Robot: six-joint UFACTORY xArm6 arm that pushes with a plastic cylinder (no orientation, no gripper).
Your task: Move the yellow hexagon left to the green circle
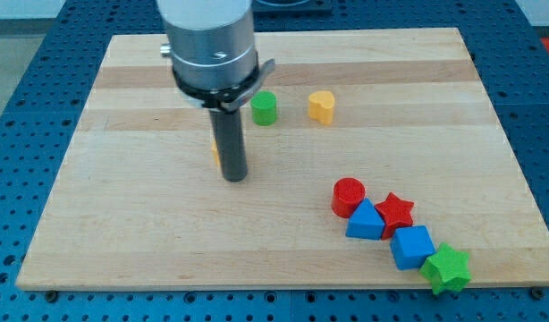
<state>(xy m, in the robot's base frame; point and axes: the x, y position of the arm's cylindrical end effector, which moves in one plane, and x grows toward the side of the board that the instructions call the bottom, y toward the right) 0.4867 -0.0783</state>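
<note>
The tip (234,177) is set down on the wooden board (122,224), and no gripper is carried, only the rod. The yellow hexagon (215,152) is almost wholly hidden behind the rod; just a yellow sliver is seen at its left edge. The green circle (264,107) is seen near the rod's upper right, with a yellow heart (321,105) beyond.
</note>
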